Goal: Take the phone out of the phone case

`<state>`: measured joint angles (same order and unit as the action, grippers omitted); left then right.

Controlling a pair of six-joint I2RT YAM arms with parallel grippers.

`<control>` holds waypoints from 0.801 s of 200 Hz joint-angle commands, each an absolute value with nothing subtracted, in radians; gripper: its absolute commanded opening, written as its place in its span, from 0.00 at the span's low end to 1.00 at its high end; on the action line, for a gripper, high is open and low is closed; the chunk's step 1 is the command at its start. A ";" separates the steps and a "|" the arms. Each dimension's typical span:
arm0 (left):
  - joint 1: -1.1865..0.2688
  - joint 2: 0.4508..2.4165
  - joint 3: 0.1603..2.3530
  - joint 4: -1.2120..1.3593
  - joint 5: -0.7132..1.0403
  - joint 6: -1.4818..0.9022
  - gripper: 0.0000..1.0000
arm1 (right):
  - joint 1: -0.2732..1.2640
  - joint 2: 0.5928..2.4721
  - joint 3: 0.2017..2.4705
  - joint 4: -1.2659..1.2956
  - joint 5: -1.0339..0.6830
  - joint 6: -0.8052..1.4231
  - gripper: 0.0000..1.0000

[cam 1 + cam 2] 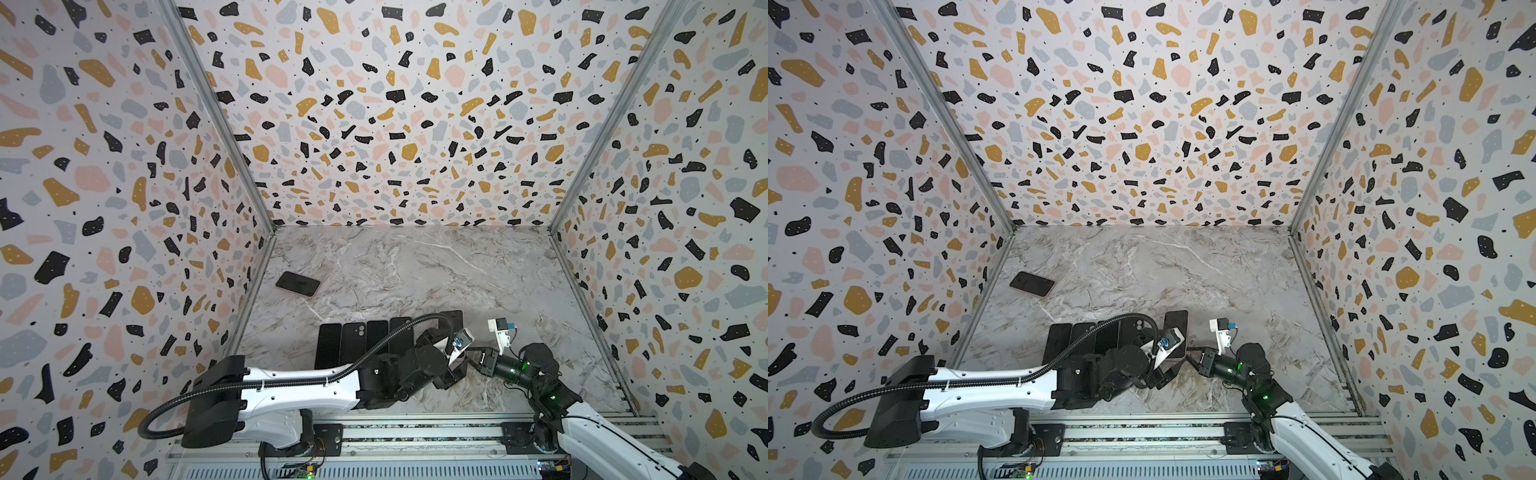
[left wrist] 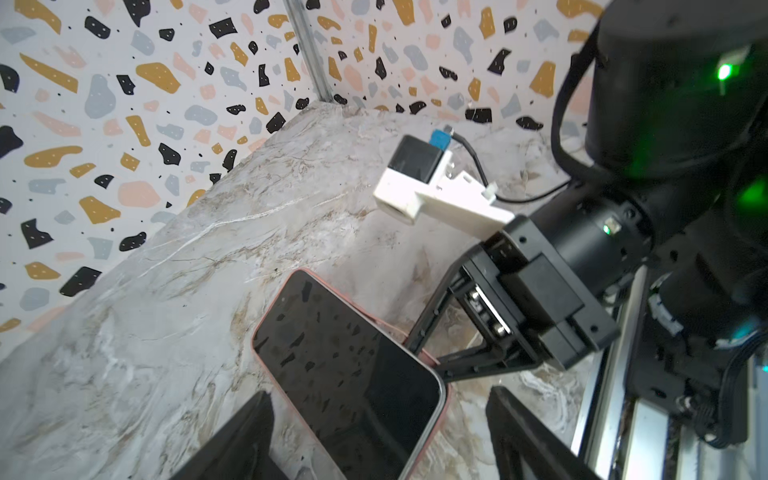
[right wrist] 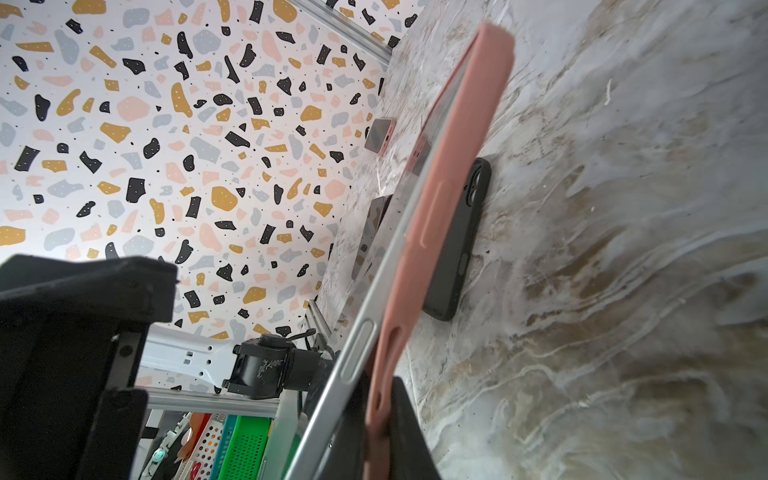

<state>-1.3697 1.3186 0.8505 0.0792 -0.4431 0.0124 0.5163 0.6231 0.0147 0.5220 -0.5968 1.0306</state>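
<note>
Marble table [image 1: 415,266]: bears everything but the held phone and its case.
Row of dark handsets [image 1: 330,345]: flat, just beside the left gripper [image 2: 380,392], apparently set aside.
Phone [image 2: 345,365]: screen up, between that gripper's parted fingers, which straddle it without clamping, likely poised to draw it free.
Phone case [image 3: 453,166], pink: still round the phone. The right gripper [image 2: 424,359] is pinched together on its rim, peeling that edge off the silver frame.
</note>
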 commanded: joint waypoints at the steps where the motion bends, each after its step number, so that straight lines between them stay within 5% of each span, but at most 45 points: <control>1: -1.400 1.345 0.848 0.096 -0.530 0.120 0.82 | 0.513 0.613 0.053 0.561 -0.603 1.017 0.00; 160: -1.410 1.574 0.942 0.189 -0.683 0.245 0.60 | 0.515 0.593 0.026 0.599 -0.624 1.044 0.00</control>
<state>-1.4097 1.5517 0.9108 0.1299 -0.6350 0.2176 0.5114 0.6178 0.0135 0.5228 -0.5884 1.0393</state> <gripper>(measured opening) 0.634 0.105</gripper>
